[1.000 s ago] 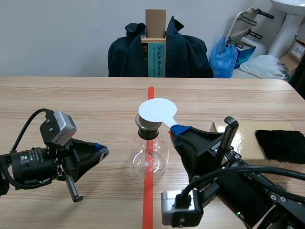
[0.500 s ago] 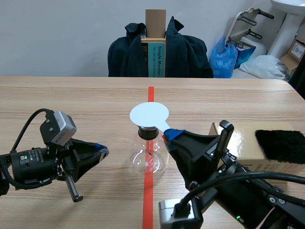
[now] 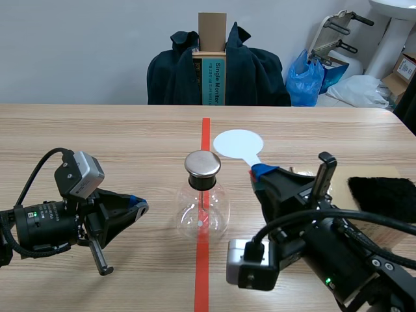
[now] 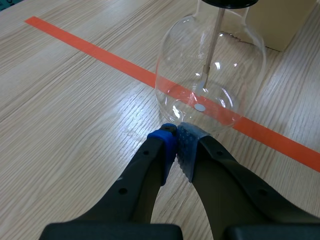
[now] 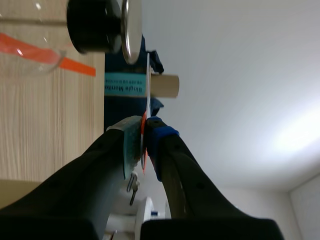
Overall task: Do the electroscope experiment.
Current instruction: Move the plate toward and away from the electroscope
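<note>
Electroscope: a clear round glass flask (image 3: 203,209) with a black stopper (image 3: 201,181) and a flat round metal cap (image 3: 203,164). It is stood on the orange-red tape line at the middle of the light wood-grain surface (image 3: 97,143), between the two arms. Hard to make out: only a thin rod and a small white dot can be seen inside the flask, and no finer parts can be told. The handle of the white round paddle (image 3: 238,143) is hidden between the pads of the right end effector (image 3: 260,173). In the right wrist view the paddle is seen only edge-on. A tan cardboard box (image 3: 340,195) on the right is partly covered by the right arm, and the black fur pad (image 3: 383,198) laid on it is cut off at the edge. Right end effector: clenched on the paddle handle, with the paddle face held above the surface, beyond and to the right of the metal cap and apart from it. Left end effector (image 3: 138,207): closed on nothing, with its pads met, held low near the flask's lower wall and apart from it. Room: a chair draped with a dark jacket (image 3: 175,75), a tall carton (image 3: 212,62), a blue plastic bag (image 3: 305,79) and a pale wall.
</note>
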{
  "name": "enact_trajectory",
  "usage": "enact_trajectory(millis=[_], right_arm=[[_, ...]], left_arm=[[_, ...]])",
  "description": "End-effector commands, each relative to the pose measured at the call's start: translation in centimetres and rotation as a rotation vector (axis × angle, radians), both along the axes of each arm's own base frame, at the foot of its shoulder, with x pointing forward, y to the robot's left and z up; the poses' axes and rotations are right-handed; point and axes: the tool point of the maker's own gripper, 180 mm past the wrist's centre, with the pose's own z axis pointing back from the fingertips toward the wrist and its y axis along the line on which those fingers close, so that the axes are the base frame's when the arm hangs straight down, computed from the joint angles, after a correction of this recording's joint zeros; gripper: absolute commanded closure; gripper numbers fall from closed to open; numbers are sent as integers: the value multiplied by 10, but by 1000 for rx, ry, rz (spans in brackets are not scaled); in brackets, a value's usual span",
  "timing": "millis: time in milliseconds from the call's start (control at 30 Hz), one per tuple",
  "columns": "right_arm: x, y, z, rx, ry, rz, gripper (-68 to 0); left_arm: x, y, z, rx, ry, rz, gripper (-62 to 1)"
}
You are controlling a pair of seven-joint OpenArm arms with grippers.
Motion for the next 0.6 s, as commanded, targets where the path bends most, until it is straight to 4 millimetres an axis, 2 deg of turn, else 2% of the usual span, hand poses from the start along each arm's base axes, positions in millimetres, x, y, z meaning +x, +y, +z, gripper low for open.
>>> enact_trajectory(millis=[0, 300, 433, 567], right_arm=[[7, -8, 8, -1, -33, -36, -8], [20, -33, 9, -2, -39, -194, -8], [19, -33, 9, -2, -39, -189, -8], [15, -23, 9, -1, -37, -129, -8]], left_arm=[[4, -1, 11, -28, -30, 2, -32], [4, -1, 11, -28, -30, 2, -31], [4, -1, 11, -28, -30, 2, -32], [4, -1, 11, -28, -30, 2, -32]])
